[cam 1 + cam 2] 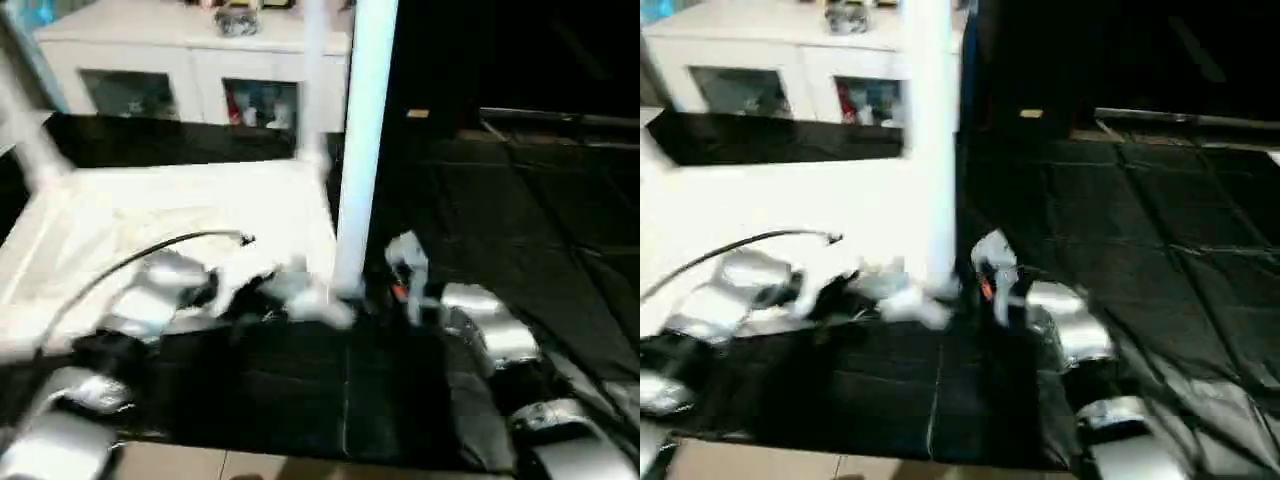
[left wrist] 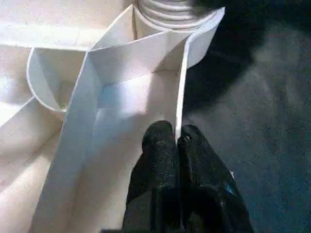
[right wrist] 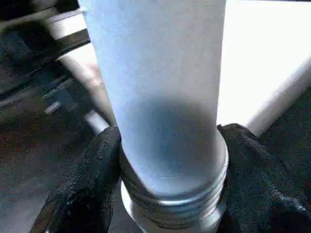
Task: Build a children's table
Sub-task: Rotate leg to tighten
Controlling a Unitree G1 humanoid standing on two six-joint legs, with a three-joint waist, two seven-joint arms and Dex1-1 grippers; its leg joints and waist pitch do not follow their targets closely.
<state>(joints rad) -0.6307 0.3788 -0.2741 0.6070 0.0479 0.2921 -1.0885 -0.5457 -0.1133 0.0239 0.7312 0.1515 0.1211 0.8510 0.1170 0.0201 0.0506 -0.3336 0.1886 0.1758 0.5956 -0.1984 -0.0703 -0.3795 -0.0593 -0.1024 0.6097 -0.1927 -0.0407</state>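
Note:
The children's table top (image 1: 150,210) lies upside down on a black mat, its ribbed underside facing up. A white leg (image 1: 362,150) stands upright in the near right corner socket. A second leg (image 1: 314,80) rises behind it and a third (image 1: 25,130) at the far left. My right gripper (image 3: 170,141) is shut on the near leg just above its threaded base (image 3: 175,208), one black finger (image 3: 92,179) on each side. Beside that corner socket (image 2: 170,14), my left gripper (image 2: 176,133) is shut on the top's thin rim wall (image 2: 181,92).
A white cabinet (image 1: 190,70) with glass doors stands behind the table top. The black mat (image 1: 520,200) stretches away to the right. A black cable (image 1: 150,250) arcs over the table top above my left forearm. A strip of pale floor (image 1: 250,465) shows nearest me.

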